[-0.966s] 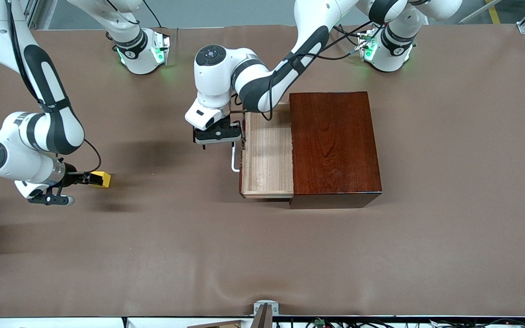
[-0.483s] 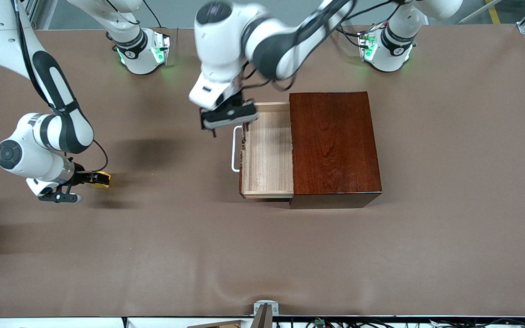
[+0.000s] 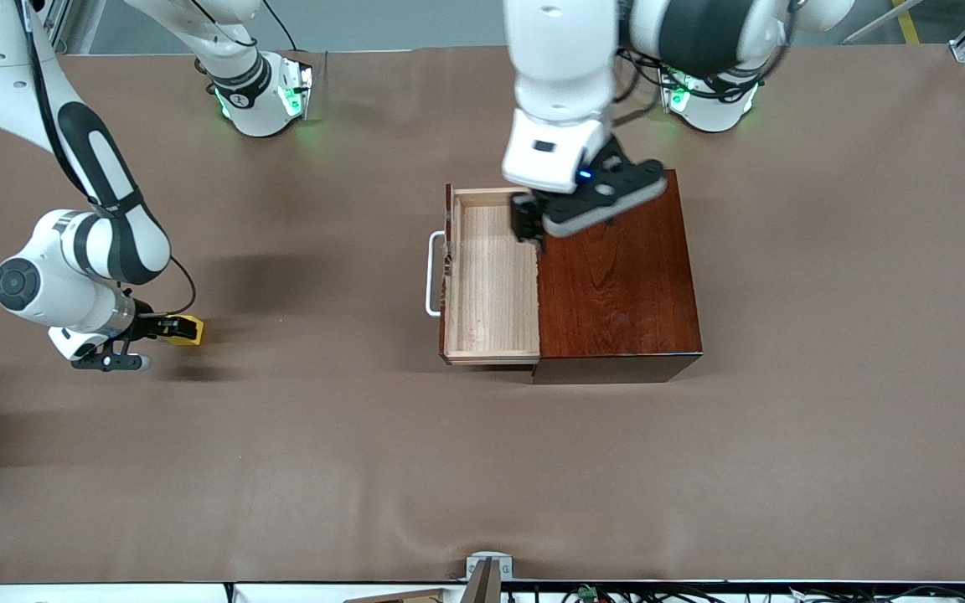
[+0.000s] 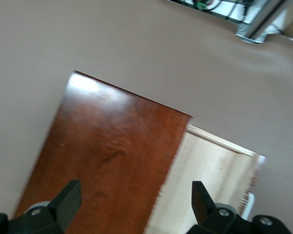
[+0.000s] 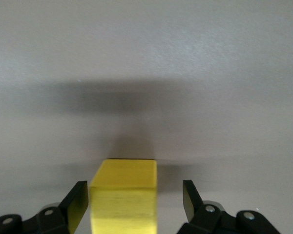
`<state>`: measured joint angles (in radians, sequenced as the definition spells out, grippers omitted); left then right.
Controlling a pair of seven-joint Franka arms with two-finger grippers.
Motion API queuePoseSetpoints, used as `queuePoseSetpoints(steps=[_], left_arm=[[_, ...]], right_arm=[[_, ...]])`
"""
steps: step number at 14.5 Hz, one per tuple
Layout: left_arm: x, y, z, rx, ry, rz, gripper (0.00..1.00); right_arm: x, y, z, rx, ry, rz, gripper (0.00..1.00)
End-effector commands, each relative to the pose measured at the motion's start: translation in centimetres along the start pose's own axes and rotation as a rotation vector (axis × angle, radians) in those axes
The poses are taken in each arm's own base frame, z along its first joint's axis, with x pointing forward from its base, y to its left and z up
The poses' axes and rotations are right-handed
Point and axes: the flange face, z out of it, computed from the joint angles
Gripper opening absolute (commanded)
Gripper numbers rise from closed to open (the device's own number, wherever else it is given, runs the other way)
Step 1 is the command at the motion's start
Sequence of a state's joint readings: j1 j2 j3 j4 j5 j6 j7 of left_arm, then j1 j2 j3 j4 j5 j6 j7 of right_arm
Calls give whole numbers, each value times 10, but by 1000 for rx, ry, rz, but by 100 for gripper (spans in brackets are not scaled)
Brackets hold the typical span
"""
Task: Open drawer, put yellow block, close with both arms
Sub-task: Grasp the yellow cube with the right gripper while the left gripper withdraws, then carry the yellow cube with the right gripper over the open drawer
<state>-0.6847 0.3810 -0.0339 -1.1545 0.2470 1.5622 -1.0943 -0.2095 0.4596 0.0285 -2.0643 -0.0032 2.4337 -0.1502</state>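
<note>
Brown matting covers the desk (image 3: 482, 469), and a dark wooden box (image 3: 616, 276) sits near its middle with the drawer (image 3: 491, 285) pulled out toward the right arm's end, its white handle (image 3: 432, 274) showing. Up in the air, the left tool (image 3: 562, 219) hangs released over the seam between box and drawer. Near the desk edge at the right arm's end, the right tool (image 3: 166, 328) straddles the yellow block (image 3: 188, 329); one finger (image 5: 78, 201) touches it, the other stands apart.
</note>
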Motion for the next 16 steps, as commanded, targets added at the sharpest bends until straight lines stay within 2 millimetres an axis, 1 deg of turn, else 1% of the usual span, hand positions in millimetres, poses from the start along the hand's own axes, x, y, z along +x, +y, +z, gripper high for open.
queuePoseSetpoints(steps=[1,2,3,4,5,6,9,11,12,13,15,16], left_arm=[[35,-52,-3,39,-8,28,100],[52,-76,1,53,-22,34,100],[65,-98,6,64,-33,47,100],[76,-116,11,75,-47,64,100],[84,-133,12,70,-64,85,100],[97,-153,17,65,-84,96,100],[128,-209,16,14,-131,168,100],[139,-236,18,3,-143,207,100],[142,-246,18,-1,-147,220,100],[145,-255,18,-2,-148,234,100],[150,-266,18,-13,-155,296,100],[157,-280,17,-27,-162,320,100]], right_arm=[[-6,1,4,12,1,-8,69],[-7,0,5,14,-1,-7,64],[-7,0,5,15,-1,-6,56],[-7,-1,5,16,0,4,36],[-7,-1,5,17,0,6,18],[-7,-2,5,18,-3,5,0],[-7,-12,-6,22,-21,-10,0],[-5,-26,-22,26,-29,-23,0],[-4,-30,-30,26,-30,0,0],[-1,-43,-40,25,-34,10,0],[1,-59,-61,22,-47,37,0],[2,-68,-73,19,-54,44,0]])
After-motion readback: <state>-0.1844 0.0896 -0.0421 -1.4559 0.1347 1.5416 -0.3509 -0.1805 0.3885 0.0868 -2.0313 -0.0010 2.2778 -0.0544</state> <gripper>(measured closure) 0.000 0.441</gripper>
